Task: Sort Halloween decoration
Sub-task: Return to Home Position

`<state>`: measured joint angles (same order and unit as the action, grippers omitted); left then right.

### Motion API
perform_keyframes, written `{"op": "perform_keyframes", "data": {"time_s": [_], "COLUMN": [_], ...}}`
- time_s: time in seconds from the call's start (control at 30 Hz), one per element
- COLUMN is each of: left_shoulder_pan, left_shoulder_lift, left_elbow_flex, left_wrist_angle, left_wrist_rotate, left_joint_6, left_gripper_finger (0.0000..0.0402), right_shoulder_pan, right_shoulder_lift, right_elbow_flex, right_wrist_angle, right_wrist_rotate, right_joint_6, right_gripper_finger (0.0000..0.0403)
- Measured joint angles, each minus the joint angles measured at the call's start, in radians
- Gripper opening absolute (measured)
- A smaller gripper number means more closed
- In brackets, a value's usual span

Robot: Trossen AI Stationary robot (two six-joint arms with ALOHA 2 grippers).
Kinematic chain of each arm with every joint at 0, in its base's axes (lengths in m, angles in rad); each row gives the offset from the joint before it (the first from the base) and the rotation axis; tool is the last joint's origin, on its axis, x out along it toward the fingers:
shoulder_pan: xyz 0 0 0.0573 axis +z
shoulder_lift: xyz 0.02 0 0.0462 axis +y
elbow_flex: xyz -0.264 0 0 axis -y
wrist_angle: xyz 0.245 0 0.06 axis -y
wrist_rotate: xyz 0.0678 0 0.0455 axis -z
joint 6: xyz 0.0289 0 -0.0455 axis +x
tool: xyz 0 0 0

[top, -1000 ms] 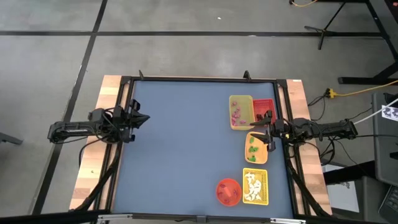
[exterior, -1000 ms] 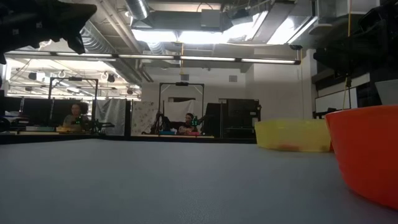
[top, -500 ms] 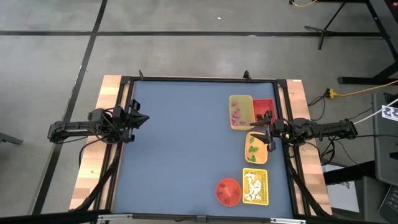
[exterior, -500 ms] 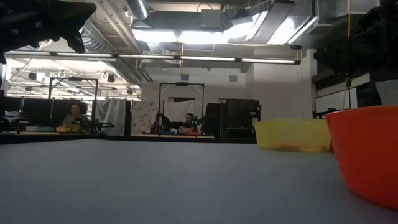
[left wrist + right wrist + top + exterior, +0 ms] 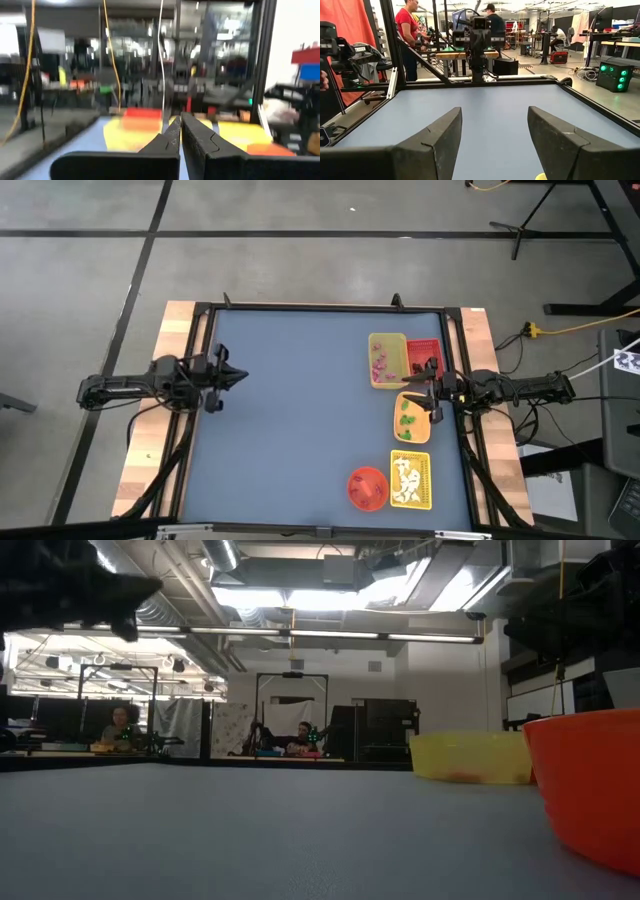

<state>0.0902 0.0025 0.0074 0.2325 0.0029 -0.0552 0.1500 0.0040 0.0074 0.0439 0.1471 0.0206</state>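
The counter is bare except for the trays from two to five o'clock. The left gripper, pinched closed and empty at nine o'clock, has edged inward. The right gripper waits spread open at three. The Halloween decoration lies in the trays, so sorting looks done.

Even overhead light covers the bench, shadows faint. In the low view ceiling strip lights glare white, leaving the left pincer a backlit shape.
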Motion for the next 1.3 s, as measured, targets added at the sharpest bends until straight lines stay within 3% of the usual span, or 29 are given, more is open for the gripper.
{"op": "perform_keyframes", "data": {"time_s": [0.2,0.6,1.3], "left_shoulder_pan": [0.000,0.000,0.000], "left_shoulder_lift": [0.000,0.002,0.011], "left_elbow_flex": [0.000,0.000,0.000], "left_wrist_angle": [-0.136,-0.219,-0.218], "left_wrist_rotate": [-0.001,-0.042,-0.039], "left_joint_6": [-0.021,-0.020,-0.014], "left_gripper_finger": [0.0002,0.0002,0.0002], "right_shoulder_pan": [0.000,0.000,0.000], "right_shoulder_lift": [0.000,0.000,0.000], "right_elbow_flex": [0.000,0.000,0.000], "right_wrist_angle": [0.000,0.000,0.000], "right_wrist_rotate": [0.000,0.000,-0.001], "right_joint_6": [0.000,0.000,0.000], "right_gripper_finger": [0.0225,0.0225,0.0225]}}
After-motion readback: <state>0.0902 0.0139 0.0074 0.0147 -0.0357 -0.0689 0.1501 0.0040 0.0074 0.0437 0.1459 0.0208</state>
